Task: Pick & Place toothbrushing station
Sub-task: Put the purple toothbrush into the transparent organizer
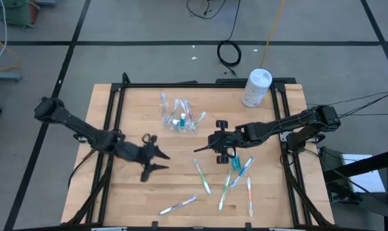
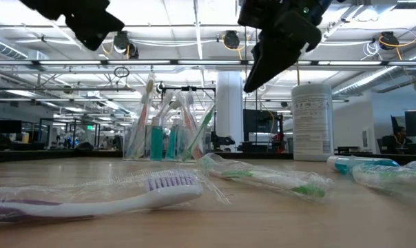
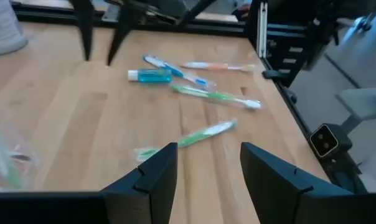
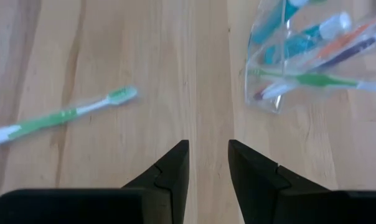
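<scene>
1. Collecting a loose brush is judged the step in hand: several wrapped toothbrushes lie scattered toward 5 o'clock on the bench [image 1: 117, 199], well apart from the clear cup [image 1: 181, 116], which stands near 12 o'clock already holding brushes and blue tubes.
2. Method, advised: descend square over a handle's middle, jaws across its width; the crinkled wrapper may slip, so close fully before lifting, then lower the brush upright into the cup without nudging its rim.
3. Right gripper [image 1: 200, 149]: near bench centre, above bare wood, between the cup and the green toothbrush [image 4: 63, 116]. Jaws stand partly apart with a narrow gap; nothing held, nothing touched.
4. Left gripper [image 1: 160, 162]: at about 8 o'clock, moving, jaws spread wide and empty.
5. Blue toothpaste tube [image 3: 150, 76]: loose at 4 o'clock among the brushes.
6. White canister [image 1: 256, 88]: upright at 1 o'clock, at the bench edge.
</scene>
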Robot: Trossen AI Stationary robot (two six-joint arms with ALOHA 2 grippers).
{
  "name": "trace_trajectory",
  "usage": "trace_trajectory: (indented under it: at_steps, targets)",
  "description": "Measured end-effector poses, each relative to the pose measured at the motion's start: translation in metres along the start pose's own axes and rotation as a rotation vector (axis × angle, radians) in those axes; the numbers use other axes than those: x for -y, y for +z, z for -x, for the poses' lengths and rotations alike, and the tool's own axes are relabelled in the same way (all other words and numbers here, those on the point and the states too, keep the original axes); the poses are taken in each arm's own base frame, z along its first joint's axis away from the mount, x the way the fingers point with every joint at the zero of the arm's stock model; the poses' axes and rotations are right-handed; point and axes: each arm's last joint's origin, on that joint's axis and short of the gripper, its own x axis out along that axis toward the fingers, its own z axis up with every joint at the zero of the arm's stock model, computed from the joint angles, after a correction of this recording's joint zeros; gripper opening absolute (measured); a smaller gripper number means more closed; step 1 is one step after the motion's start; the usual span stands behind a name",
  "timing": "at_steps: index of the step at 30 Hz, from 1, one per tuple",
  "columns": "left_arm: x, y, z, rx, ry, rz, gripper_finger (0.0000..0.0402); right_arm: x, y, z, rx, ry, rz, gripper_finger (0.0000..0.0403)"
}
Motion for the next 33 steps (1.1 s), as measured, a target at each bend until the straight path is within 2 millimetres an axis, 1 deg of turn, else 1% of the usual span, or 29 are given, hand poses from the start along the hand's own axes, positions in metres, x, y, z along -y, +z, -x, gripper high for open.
trace_trajectory:
  at_steps: [3,7,13,16,19,23,28,33]
  targets:
    - [0.015,0.003,-0.016,-0.069,0.012,0.032,0.0182,0.0,0.004,0.0,0.039,0.0,-0.009,0.0102]
    - [0.032,0.002,-0.046,-0.15,-0.003,0.099,0.0182,0.0,0.011,0.001,0.107,0.001,-0.026,0.0102]
    - [0.059,-0.004,-0.086,-0.289,-0.126,0.117,0.0182,0.0,0.018,0.002,0.184,0.002,-0.044,0.0102]
    - [0.072,-0.008,-0.103,-0.343,-0.182,0.101,0.0182,0.0,0.019,0.002,0.194,0.002,-0.046,0.0102]
    - [0.08,-0.012,-0.117,-0.39,-0.22,0.109,0.0182,0.0,0.019,0.002,0.191,0.002,-0.046,0.0102]
    - [0.084,-0.017,-0.127,-0.427,-0.221,0.15,0.0182,0.0,0.019,0.002,0.19,0.002,-0.045,0.0102]
    - [0.084,-0.018,-0.129,-0.44,-0.202,0.187,0.0182,0.0,0.019,0.002,0.19,0.002,-0.045,0.0102]
    - [0.078,-0.022,-0.128,-0.444,-0.047,0.244,0.0182,0.0,0.022,0.002,0.226,0.002,-0.054,0.0102]
